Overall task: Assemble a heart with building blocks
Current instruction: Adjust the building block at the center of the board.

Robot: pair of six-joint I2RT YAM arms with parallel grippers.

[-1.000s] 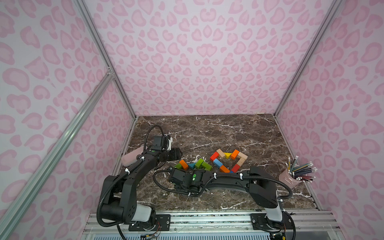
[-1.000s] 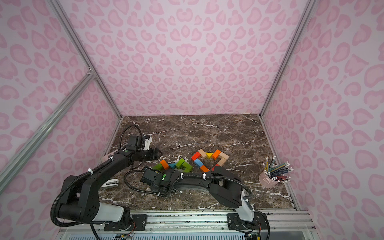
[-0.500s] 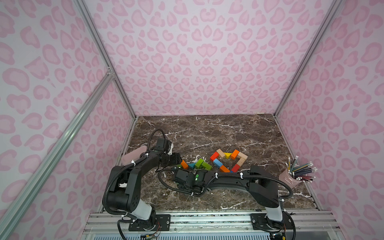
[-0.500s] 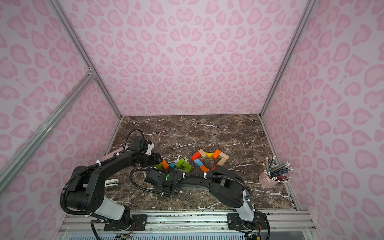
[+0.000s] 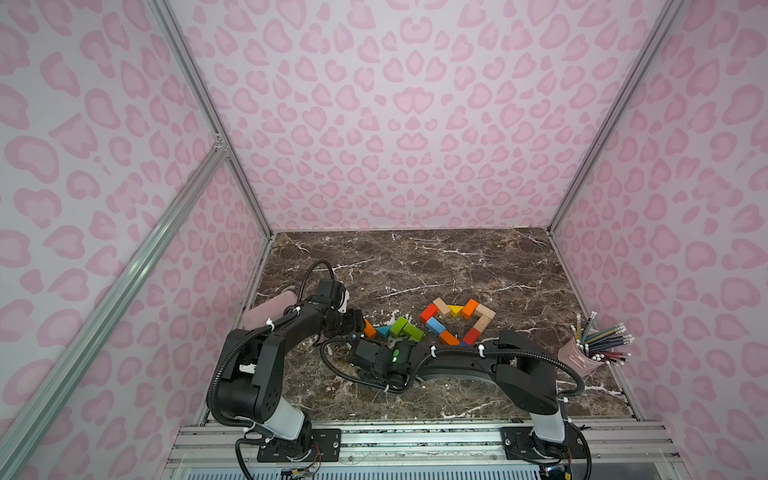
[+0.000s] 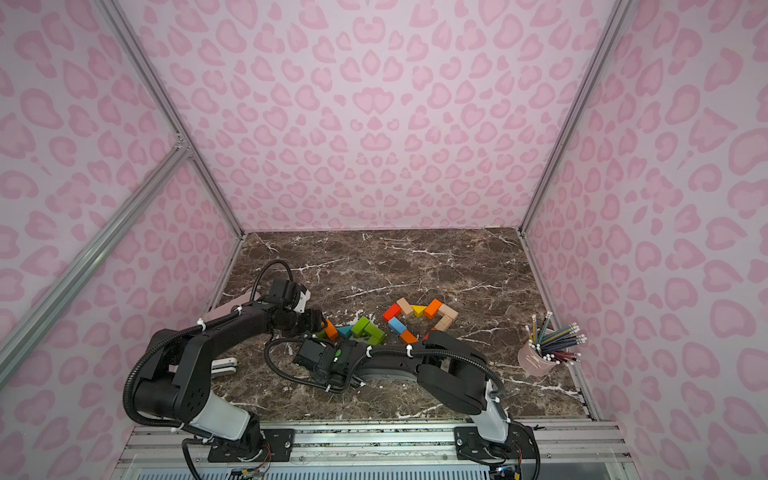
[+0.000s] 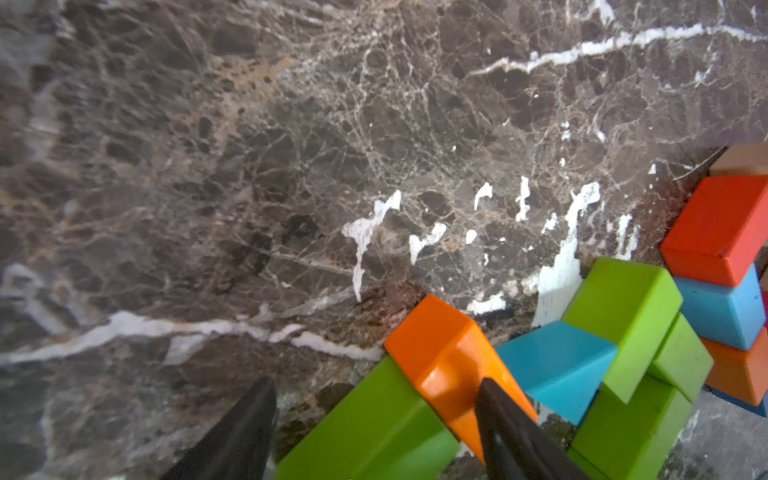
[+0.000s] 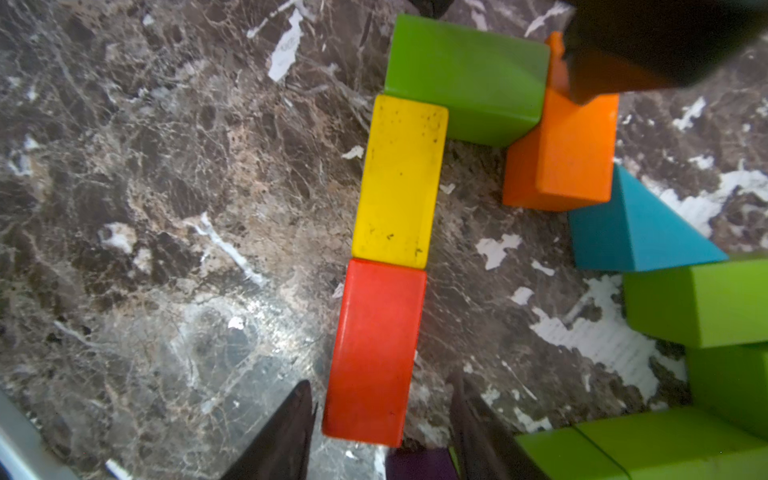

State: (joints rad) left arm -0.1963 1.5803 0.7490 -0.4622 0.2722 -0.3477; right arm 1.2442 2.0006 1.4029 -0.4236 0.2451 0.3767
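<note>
Building blocks (image 5: 399, 327) lie end to end in the outline of a half-built heart (image 5: 482, 322), where the left gripper (image 7: 374, 386) gapes over an orange block (image 7: 436, 353) and the right gripper (image 8: 380, 380) straddles a red brick (image 8: 376, 349) without pinching it, probably so either can straighten the outline's pieces.

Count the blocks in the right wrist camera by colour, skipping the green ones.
yellow block: 1
red block: 1
orange block: 1
blue wedge: 1
purple block: 1, only its edge shows
Total: 5
</note>
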